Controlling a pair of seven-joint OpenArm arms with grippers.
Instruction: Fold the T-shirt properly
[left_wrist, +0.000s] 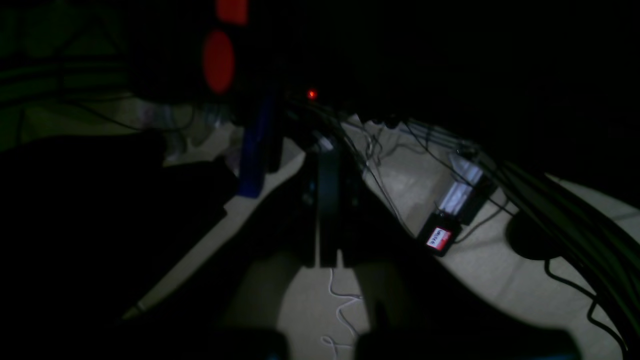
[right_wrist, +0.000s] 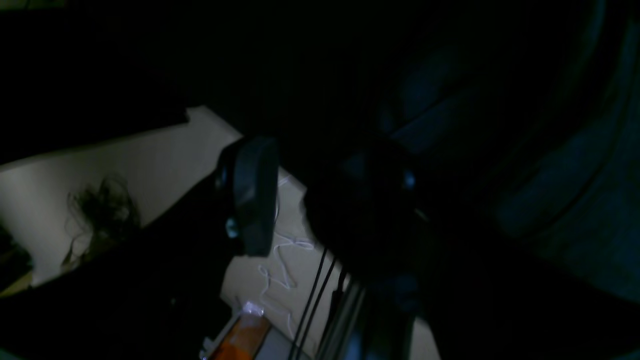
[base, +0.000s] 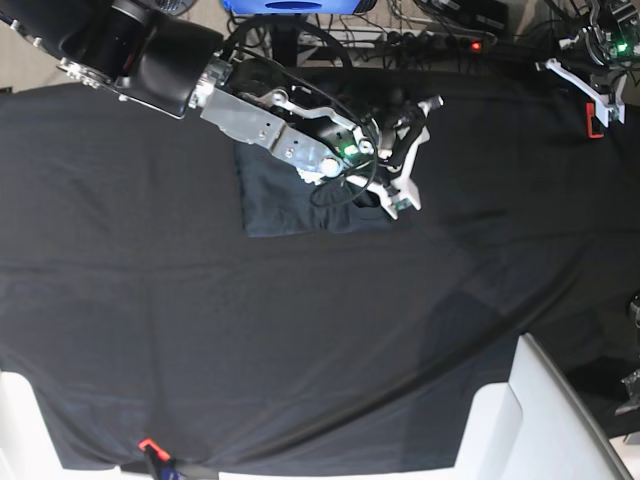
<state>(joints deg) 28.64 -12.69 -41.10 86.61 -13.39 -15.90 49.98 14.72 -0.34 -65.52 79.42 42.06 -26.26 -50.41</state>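
Now folded T-shirt (base: 300, 195) under right end effector (base: 408, 165); fingers part-open, nothing visibly held

No text, brand or number can be read in any of the three views. The left wrist view shows a small black box (left_wrist: 440, 239) on the pale floor, and it carries a red and white label (left_wrist: 438, 238), but the print on this label is too small and too blurred to make out.
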